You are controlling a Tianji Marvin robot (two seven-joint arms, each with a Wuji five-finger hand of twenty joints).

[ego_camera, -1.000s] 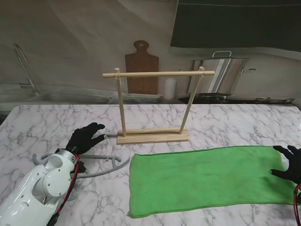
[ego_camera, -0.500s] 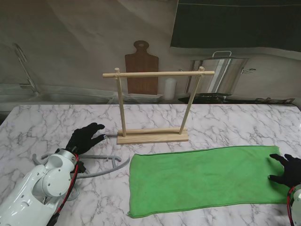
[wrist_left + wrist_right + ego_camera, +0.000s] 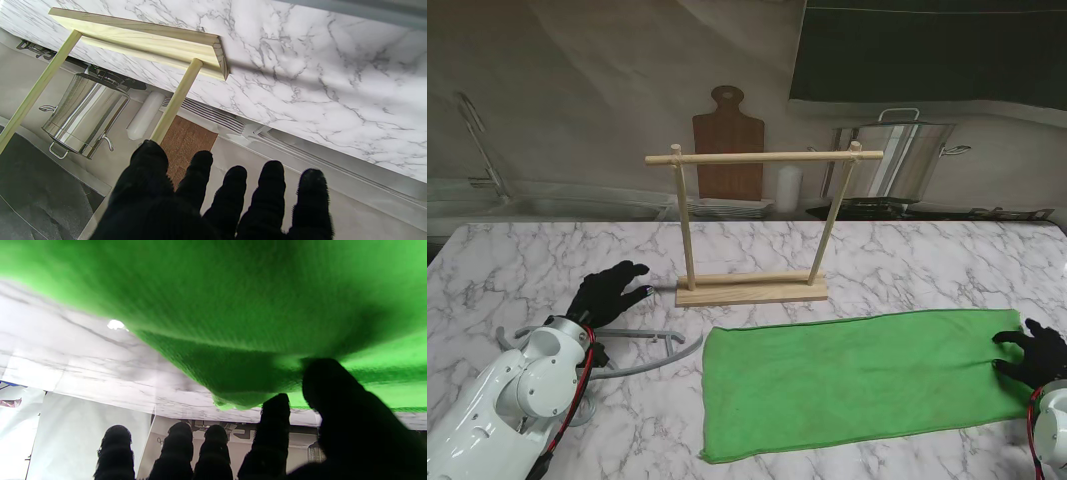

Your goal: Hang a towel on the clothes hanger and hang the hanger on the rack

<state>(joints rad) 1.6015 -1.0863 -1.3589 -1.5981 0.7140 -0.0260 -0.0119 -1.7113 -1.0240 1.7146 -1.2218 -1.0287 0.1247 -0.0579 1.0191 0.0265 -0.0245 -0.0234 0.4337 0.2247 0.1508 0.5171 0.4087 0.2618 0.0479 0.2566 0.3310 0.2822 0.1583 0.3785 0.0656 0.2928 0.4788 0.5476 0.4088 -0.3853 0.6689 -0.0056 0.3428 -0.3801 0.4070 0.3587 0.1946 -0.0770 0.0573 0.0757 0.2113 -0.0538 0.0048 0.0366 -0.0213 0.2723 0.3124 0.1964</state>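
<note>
A green towel (image 3: 857, 380) lies spread flat on the marble table, nearer to me than the wooden rack (image 3: 762, 157). My right hand (image 3: 1030, 352) sits at the towel's far right corner. In the right wrist view that hand (image 3: 300, 426) has thumb and index finger still open at the towel (image 3: 233, 306), whose corner is raised off the table; the other fingers are stretched out. A grey hanger (image 3: 652, 355) lies on the table to the left, partly hidden by my left arm. My left hand (image 3: 607, 293) hovers open over it, fingers (image 3: 233, 186) spread, pointing toward the rack's base (image 3: 146, 33).
Behind the table stand a wooden cutting board (image 3: 725, 150), a white cylinder (image 3: 788, 187) and a steel pot (image 3: 907, 150). A tap (image 3: 482, 145) rises at the far left. The table's right edge runs just beyond my right hand.
My right hand has lowered from just above the towel's far right corner onto it, its fingers still open. The left hand has not moved.
</note>
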